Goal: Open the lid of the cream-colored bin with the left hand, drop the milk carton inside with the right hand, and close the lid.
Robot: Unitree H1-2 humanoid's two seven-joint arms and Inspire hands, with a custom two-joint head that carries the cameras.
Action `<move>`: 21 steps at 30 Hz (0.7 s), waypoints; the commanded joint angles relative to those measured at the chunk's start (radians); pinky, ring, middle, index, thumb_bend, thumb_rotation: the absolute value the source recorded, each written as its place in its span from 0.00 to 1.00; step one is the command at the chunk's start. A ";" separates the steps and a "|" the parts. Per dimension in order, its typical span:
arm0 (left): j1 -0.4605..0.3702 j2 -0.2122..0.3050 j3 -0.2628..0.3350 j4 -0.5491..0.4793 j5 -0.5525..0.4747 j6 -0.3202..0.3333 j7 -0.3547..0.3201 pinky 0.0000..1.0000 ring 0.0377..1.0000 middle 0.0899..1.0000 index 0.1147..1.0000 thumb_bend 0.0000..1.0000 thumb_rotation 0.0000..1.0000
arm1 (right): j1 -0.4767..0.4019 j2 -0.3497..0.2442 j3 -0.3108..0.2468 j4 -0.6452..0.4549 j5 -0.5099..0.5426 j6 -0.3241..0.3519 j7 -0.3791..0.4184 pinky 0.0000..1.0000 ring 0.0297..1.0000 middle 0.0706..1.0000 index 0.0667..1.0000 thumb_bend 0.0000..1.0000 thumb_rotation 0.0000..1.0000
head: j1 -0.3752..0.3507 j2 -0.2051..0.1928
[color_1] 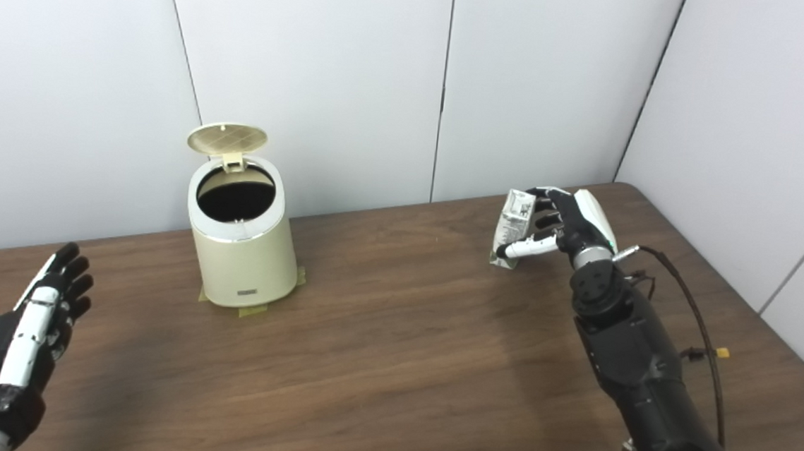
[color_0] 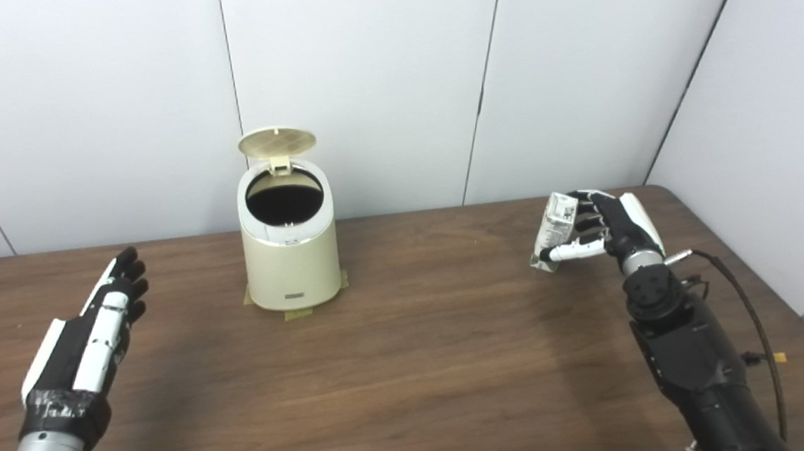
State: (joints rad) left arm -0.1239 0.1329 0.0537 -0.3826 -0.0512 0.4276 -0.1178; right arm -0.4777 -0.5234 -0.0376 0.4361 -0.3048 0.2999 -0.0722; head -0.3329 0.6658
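The small white printed milk carton (color_0: 556, 230) stands upright at the far right part of the brown wooden table (color_0: 420, 368), with its long axis close to vertical and its bottom edge at or just above the wood; I cannot tell if it is already lifted. The right hand (color_0: 603, 229) holds it from the right side: the fingers are curled around the upper part of the carton and the white thumb crosses the front of it lower down, so the hand is closed on the carton.

The place where the carton must go, the round cream-colored plastic bin (color_0: 290, 251), is well apart to the left of this hand and at nearly the same depth on the table. Its flat round lid (color_0: 277, 142) is standing up behind the dark mouth, so the opening is free from above. Strips of tape show under the base of the bin.

In my judgement the coming move is a long sideways carry to the left, high enough to pass the rim, then a release over the mouth.

The left hand (color_0: 99, 324) is nearer to the bin, in front of it and to the left. It is held on its edge with fingers straight and close together, holding nothing, not touching bin or lid.
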 commanded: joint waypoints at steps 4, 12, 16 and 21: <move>-0.038 0.008 -0.004 -0.016 -0.002 -0.016 0.001 1.00 0.99 0.99 1.00 0.30 0.85 | -0.062 -0.030 0.009 0.013 -0.032 -0.120 -0.055 0.55 0.62 0.66 0.68 0.91 0.07 | 0.000 -0.007; -0.025 0.007 -0.011 -0.022 0.007 -0.014 0.004 0.99 0.99 0.98 1.00 0.32 0.86 | -0.053 -0.009 -0.012 0.028 -0.023 -0.173 -0.102 0.46 0.51 0.54 0.58 0.86 0.00 | 0.021 -0.007; -0.021 0.008 -0.007 -0.010 0.000 -0.018 0.002 1.00 0.98 0.97 1.00 0.37 0.83 | -0.051 -0.009 -0.006 0.035 -0.035 -0.171 -0.118 0.47 0.50 0.47 0.56 0.64 0.00 | 0.020 -0.009; -0.018 0.007 -0.016 -0.001 0.006 -0.016 -0.001 1.00 0.99 0.98 1.00 0.38 0.80 | -0.053 -0.011 0.000 0.050 -0.031 -0.190 -0.110 0.46 0.49 0.45 0.57 0.57 0.00 | 0.038 -0.014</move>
State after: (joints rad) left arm -0.1196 0.1337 0.0422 -0.3783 -0.0437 0.4276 -0.1188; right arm -0.4822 -0.5069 -0.0313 0.4931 -0.3290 0.1479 -0.1673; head -0.2961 0.6504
